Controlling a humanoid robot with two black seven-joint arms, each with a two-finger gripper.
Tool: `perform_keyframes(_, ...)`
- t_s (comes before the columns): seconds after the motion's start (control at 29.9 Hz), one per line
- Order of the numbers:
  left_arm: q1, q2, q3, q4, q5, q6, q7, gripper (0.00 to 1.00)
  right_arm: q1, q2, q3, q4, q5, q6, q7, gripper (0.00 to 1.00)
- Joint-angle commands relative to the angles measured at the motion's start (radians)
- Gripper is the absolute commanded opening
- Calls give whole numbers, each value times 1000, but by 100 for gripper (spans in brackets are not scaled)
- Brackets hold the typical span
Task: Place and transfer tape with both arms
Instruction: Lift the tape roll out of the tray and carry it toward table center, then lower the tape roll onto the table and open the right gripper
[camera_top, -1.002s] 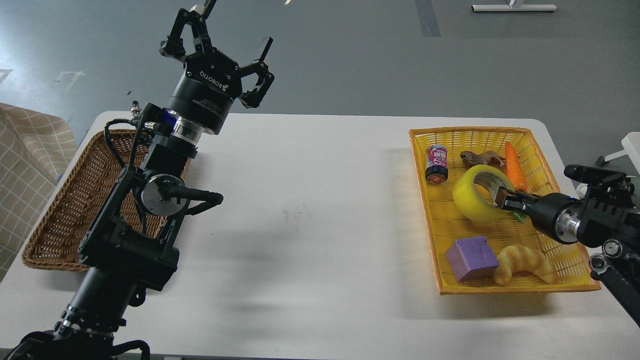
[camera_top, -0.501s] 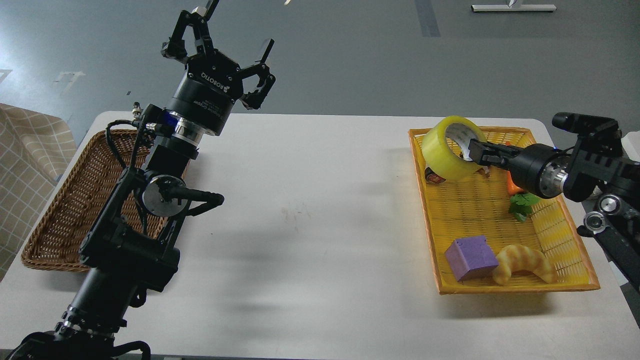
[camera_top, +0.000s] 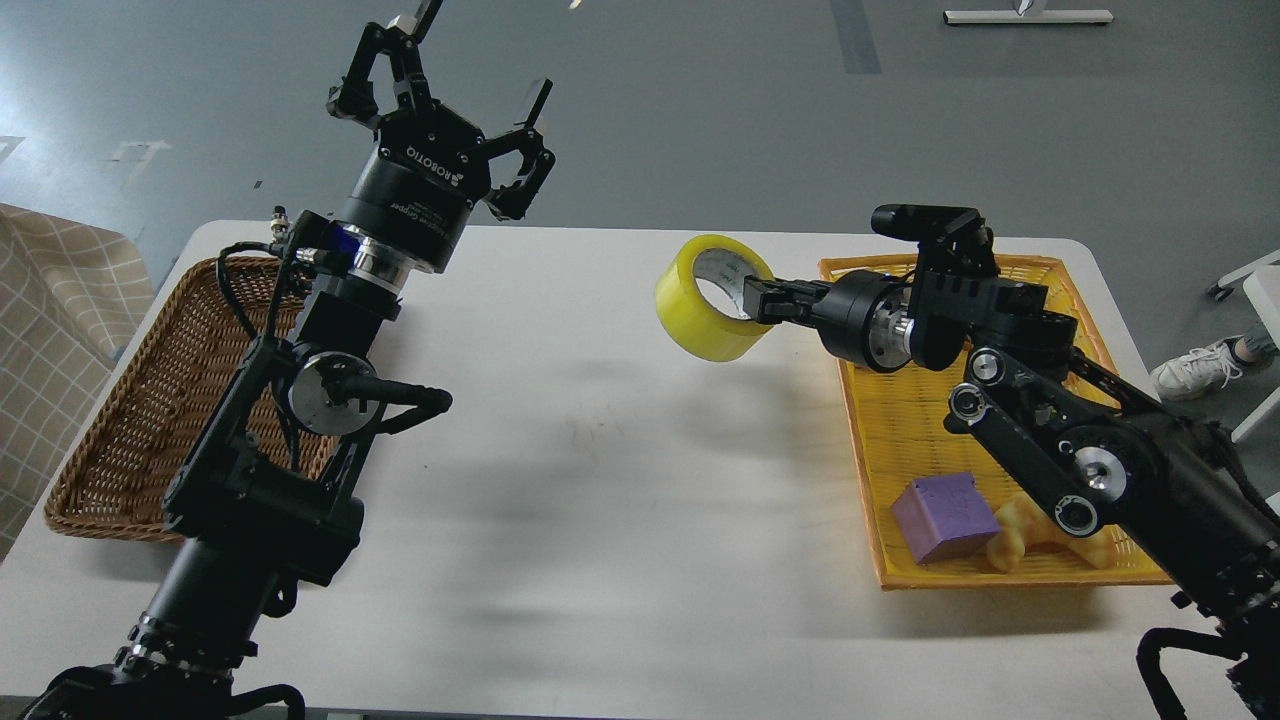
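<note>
My right claw (camera_top: 752, 299) clamps the tape (camera_top: 712, 297) above the worktop (camera_top: 600, 480), while my left claw (camera_top: 455, 105), fingers apart, waits well left.

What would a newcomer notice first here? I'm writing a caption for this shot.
The yellow tape roll, held in the air over the white table by the right gripper, just left of the yellow basket. Next, the left gripper, raised high with fingers spread, above the brown wicker basket.
</note>
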Motion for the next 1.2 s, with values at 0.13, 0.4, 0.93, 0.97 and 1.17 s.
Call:
perform_keyframes(0.13, 11, 3, -7, -11, -1, -3, -2, 98, 117, 86, -179, -120, 1, 0, -7, 17)
perform_keyframes(0.4, 11, 12, -8, -12, -7, -3, -2, 98, 115, 123, -239, -117, -1, 0, -7, 17)
perform_keyframes(0.93, 21, 15, -33, -19, -10, -20, -2, 98, 166, 151, -331, -144, -4, 0, -33, 18)
perform_keyframes(0.97, 23, 15, -33, -19, -10, -20, -2, 98, 166, 151, -331, -144, -4, 0, -33, 18)
perform_keyframes(1.17, 24, 24, -37, -19, -11, -20, -2, 98, 158, 151, -332, -146, -4, 0, -35, 19)
